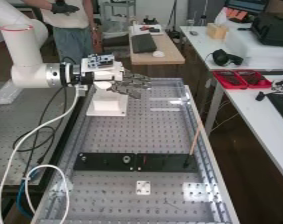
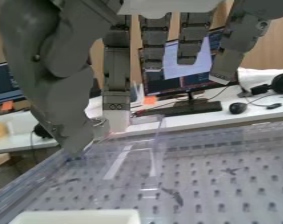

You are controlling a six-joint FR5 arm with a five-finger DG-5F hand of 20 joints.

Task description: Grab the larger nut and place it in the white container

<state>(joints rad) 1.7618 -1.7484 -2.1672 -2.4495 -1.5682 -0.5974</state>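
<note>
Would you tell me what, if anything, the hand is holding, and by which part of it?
It cannot be told from these views whether the hand is holding anything.

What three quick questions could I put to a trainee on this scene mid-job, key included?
1. True or false: in the high view, the stick rises near the right end of the black plates.
2. What colour is the container nearest the robot hand? A) red B) black C) white
3. Fill in, nearer or farther: the holed plate lies ___ the high view's camera than the black plates.

Key: 1 true; 2 C; 3 nearer
</note>
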